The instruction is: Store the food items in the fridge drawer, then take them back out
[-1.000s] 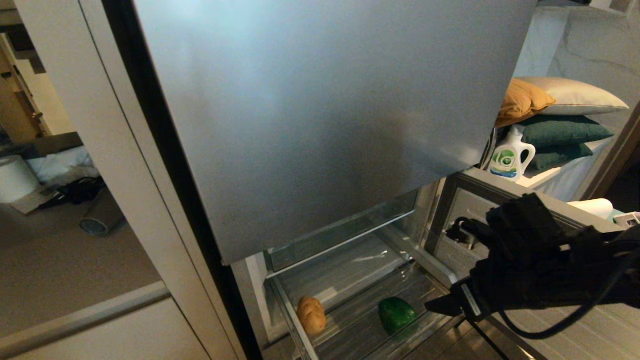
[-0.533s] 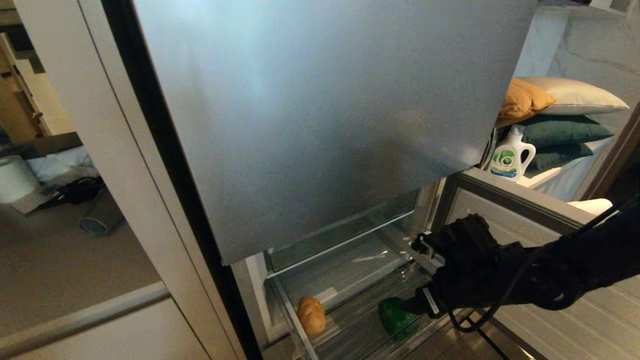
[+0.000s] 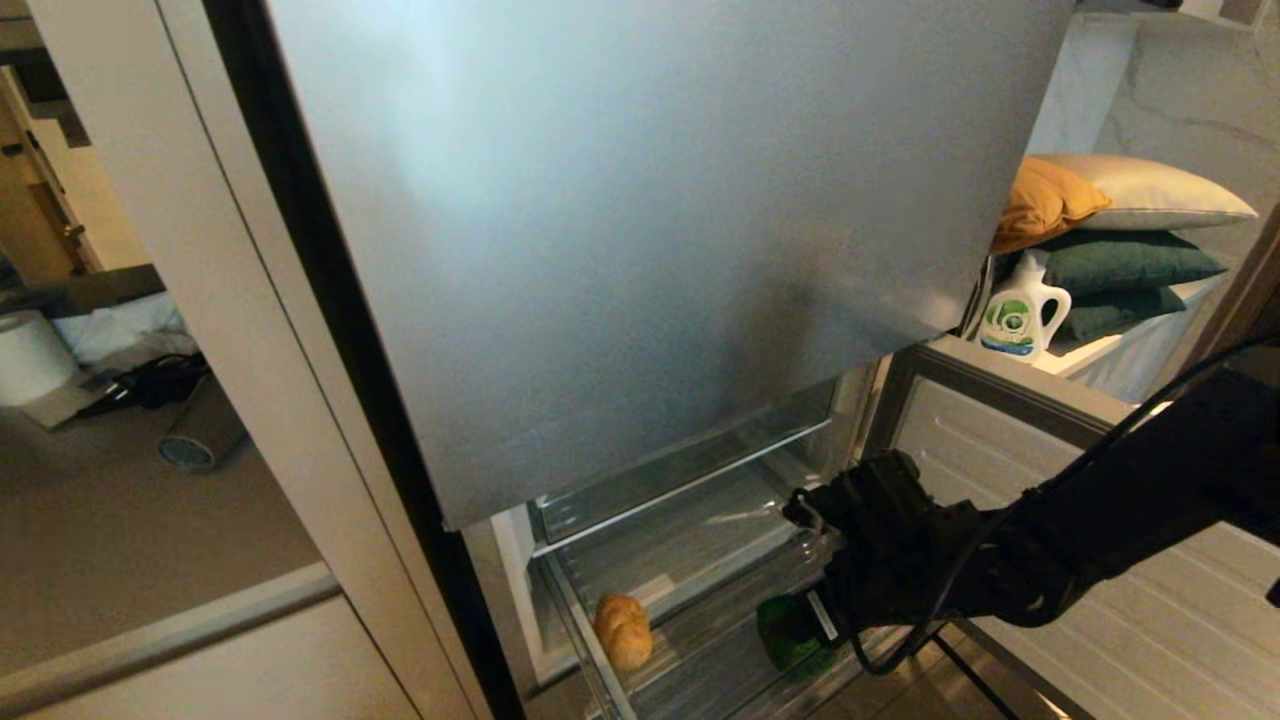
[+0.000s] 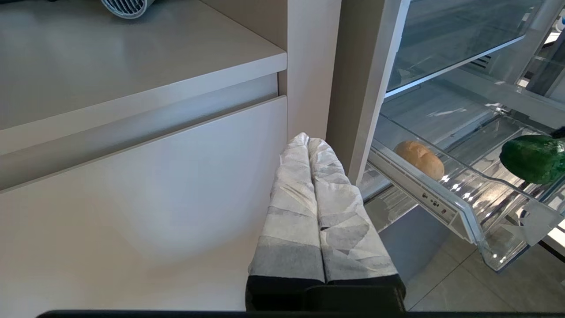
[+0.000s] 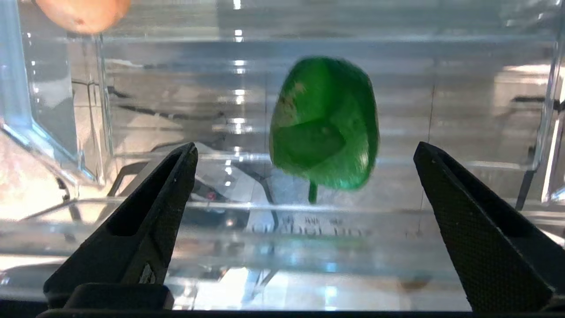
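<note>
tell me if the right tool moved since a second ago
Yes. The right tool has swung down and left, from beside the open fridge drawer to over the green bell pepper in it.

In the head view we see the pepper [image 3: 790, 640], lower centre, partly hidden behind the right gripper [image 3: 800, 612]. In the right wrist view the potato [image 5: 84, 13] is cut off by the top left edge, and the pepper [image 5: 324, 123] appears blurred.

Detergent bottle [image 3: 1018, 318] beside stacked pillows [image 3: 1125, 235]; paper roll [image 3: 30, 355] far left.
</note>
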